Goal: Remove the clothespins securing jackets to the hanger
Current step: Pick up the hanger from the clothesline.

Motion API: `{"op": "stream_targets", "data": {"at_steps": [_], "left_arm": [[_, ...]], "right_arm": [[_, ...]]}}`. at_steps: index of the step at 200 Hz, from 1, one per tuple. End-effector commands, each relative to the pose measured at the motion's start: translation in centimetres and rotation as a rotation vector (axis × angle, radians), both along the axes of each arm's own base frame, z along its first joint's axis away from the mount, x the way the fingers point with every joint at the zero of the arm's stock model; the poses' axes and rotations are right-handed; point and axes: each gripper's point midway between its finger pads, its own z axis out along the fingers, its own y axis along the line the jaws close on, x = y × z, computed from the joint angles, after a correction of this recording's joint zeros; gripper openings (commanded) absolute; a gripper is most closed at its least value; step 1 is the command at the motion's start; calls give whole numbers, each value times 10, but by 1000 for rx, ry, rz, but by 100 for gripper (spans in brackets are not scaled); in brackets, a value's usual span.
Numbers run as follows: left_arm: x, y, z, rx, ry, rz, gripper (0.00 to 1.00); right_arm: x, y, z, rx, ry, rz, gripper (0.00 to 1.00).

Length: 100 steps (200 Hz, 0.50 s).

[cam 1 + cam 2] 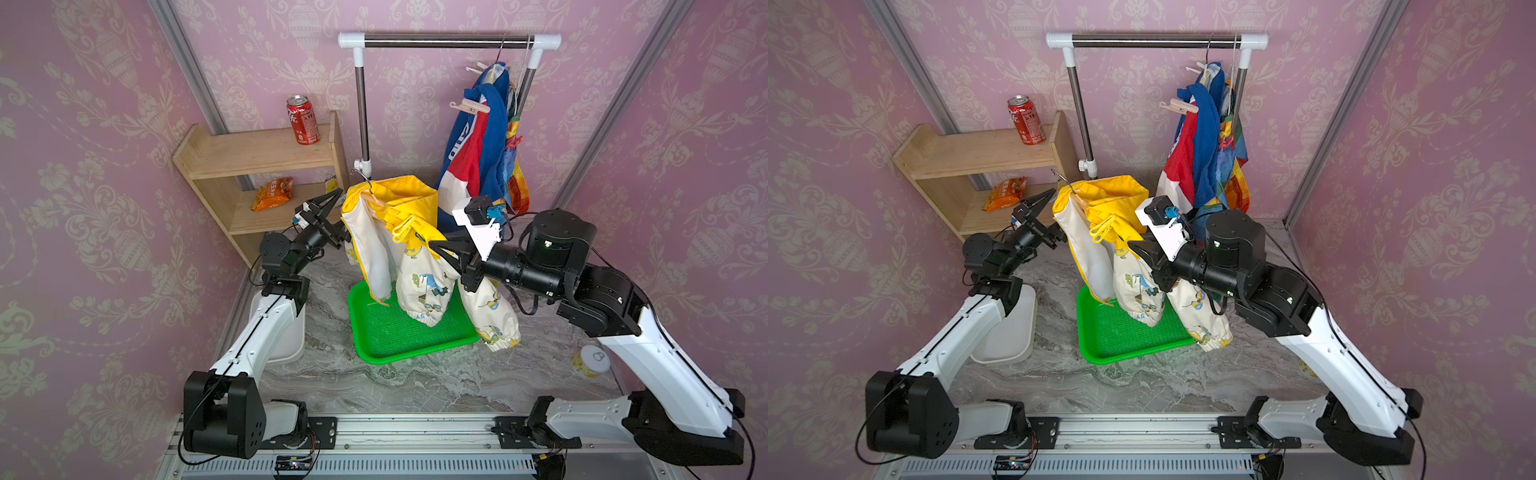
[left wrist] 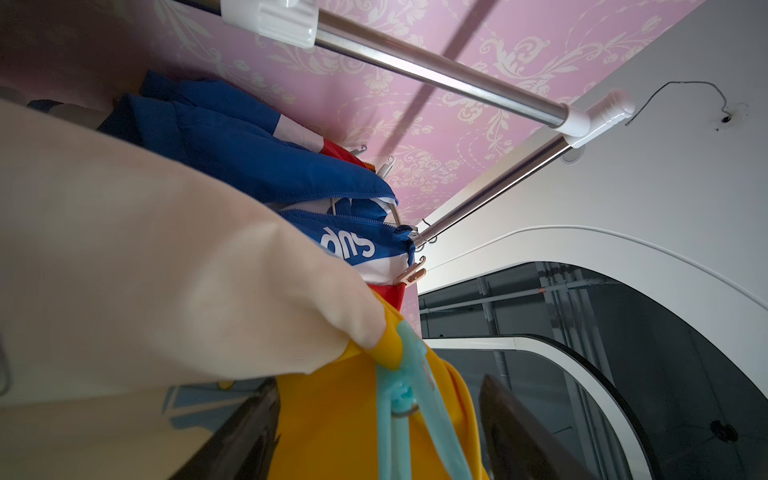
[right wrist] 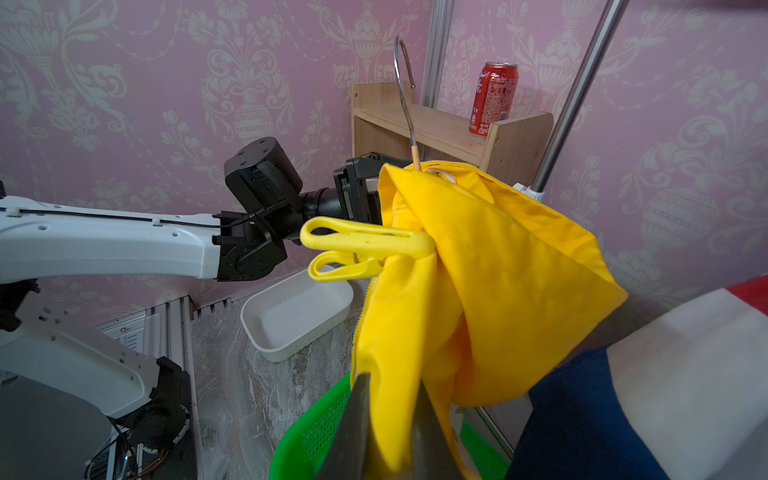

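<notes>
Broadly, one garment rail (image 1: 449, 40) spans the table's 12 to 1 o'clock edge, and one wooden shelf (image 1: 232, 162) stands at 10 o'clock.

Three jackets show. The yellow jacket (image 1: 407, 195) is off the rail at the centre, on its hanger (image 3: 403, 83), with its sleeves hanging over the single green tray (image 1: 399, 336). The blue-red-white jacket (image 1: 494, 137) and the rainbow jacket (image 1: 517, 183) hang together at the rail's 1 o'clock end. One white bin (image 1: 1005, 345) sits at 8 o'clock.

The left gripper (image 2: 380, 378) is at the yellow jacket's 9 o'clock side, its jaws spread wide to either side of a clip without touching it. The right gripper (image 3: 392, 386), at the jacket's 4 o'clock side, is pinched tight on the yellow fabric.

One red can (image 1: 302, 120) tops the shelf, one orange snack bag (image 1: 272, 193) lies on its lower board, and one small tub (image 1: 590, 360) sits at 4 o'clock.

Five clothespins can be counted:
- A light blue clothespin (image 2: 409, 399) between the left jaws and a yellow clothespin (image 3: 365, 245), both on the yellow jacket.
- A pink-beige clothespin (image 1: 471, 109) on the blue-red-white jacket.
- A pale clothespin (image 1: 476, 67) up near the hanger hooks.
- A red clothespin (image 1: 515, 142) on the rainbow jacket, too small to be sure of.
</notes>
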Motion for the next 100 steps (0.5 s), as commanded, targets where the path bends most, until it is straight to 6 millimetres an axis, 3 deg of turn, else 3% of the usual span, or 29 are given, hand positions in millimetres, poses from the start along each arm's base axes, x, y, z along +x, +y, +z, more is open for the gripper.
{"op": "stream_targets", "data": {"at_steps": [1, 30, 100], "left_arm": [[-12, 2, 22, -117, 24, -52, 73], [-9, 4, 18, -135, 34, -44, 63], [-6, 3, 25, -136, 20, -50, 54]], "right_arm": [[-10, -18, 65, 129, -181, -14, 0], [-7, -23, 61, 117, -170, -35, 0], [-11, -33, 55, 107, -179, -41, 0]]}}
